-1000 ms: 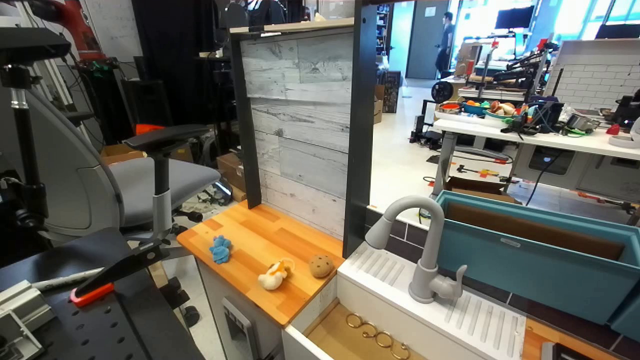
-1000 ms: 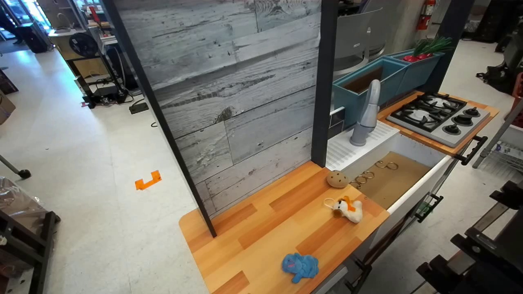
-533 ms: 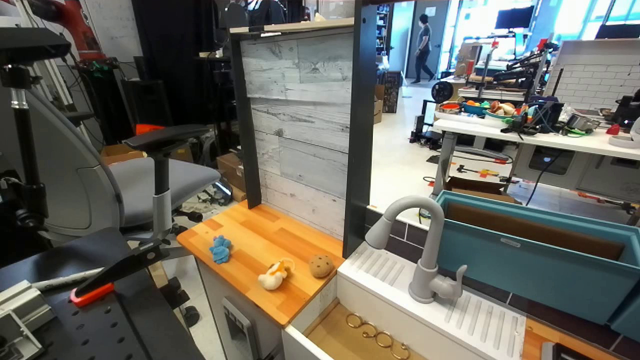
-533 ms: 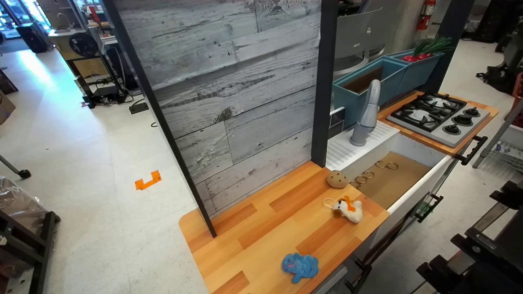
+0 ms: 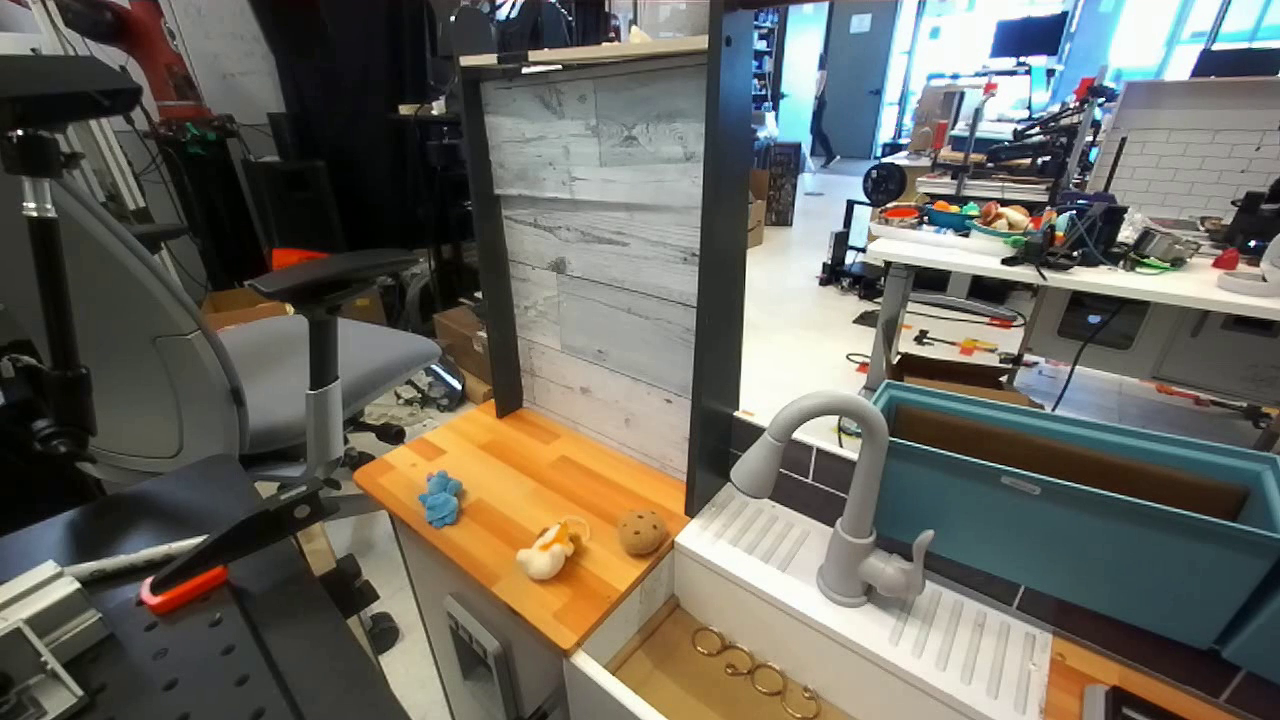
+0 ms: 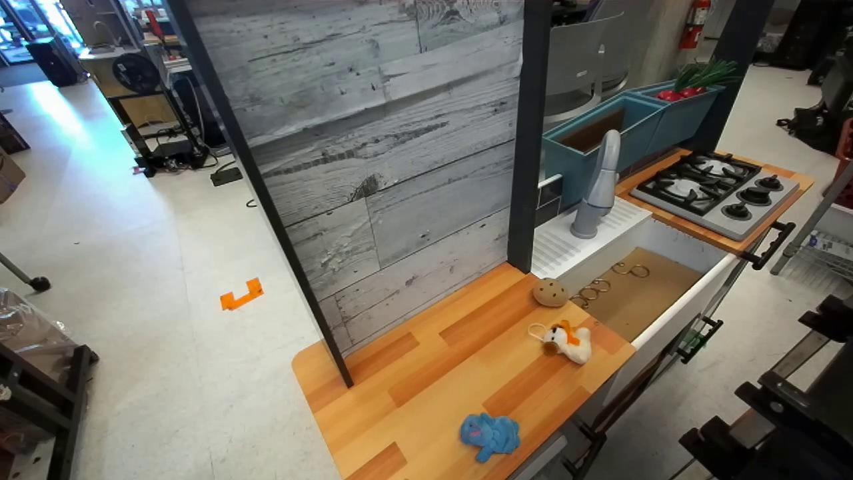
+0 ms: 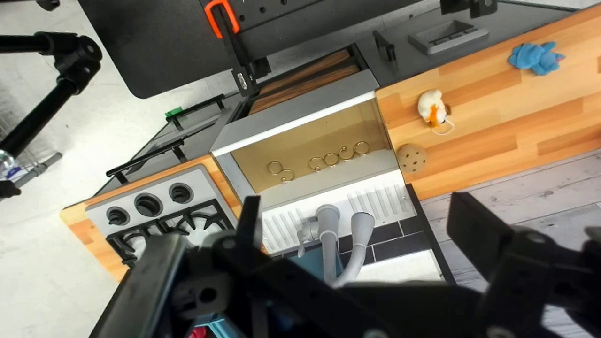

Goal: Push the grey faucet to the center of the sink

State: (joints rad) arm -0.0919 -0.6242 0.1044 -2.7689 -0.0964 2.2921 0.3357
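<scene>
1. Grey faucet (image 5: pixel 862 500): upright on the white ribbed ledge (image 5: pixel 960 645) along the back of the sink (image 6: pixel 646 303). You see its arch bend sideways, toward the grey plank panel (image 6: pixel 386 133), nozzle (image 5: pixel 758 470) aimed down; lever (image 5: pixel 913 565) on the opposite side.
2. Your tool (image 7: pixel 357 217): fingers (image 7: pixel 474 230) wide apart. In your wrist view the faucet shows in the gap between them, the top of its arch partly hidden by the tool's body. You cannot read the depth between the two.
3. Sink: white walls, tan floor, brass-coloured rings (image 7: pixel 324 160) lying in a loose row.
4. Close behind the faucet: a teal box (image 5: pixel 1040 550). Past it, a second teal box (image 6: pixel 688 123) with red-and-green vegetables (image 6: pixel 673 95).
5. Panel side of the sink: wooden desk (image 6: pixel 413 427). On it you have a brown dotted piece (image 6: pixel 550 293) near the sink corner, a white plush (image 6: pixel 572 343) with an orange band, and, farther off, a blue plush (image 6: pixel 490 435).
6. Other side of the sink: grey cooktop (image 6: pixel 720 193), three black knobs (image 6: pixel 755 195).
</scene>
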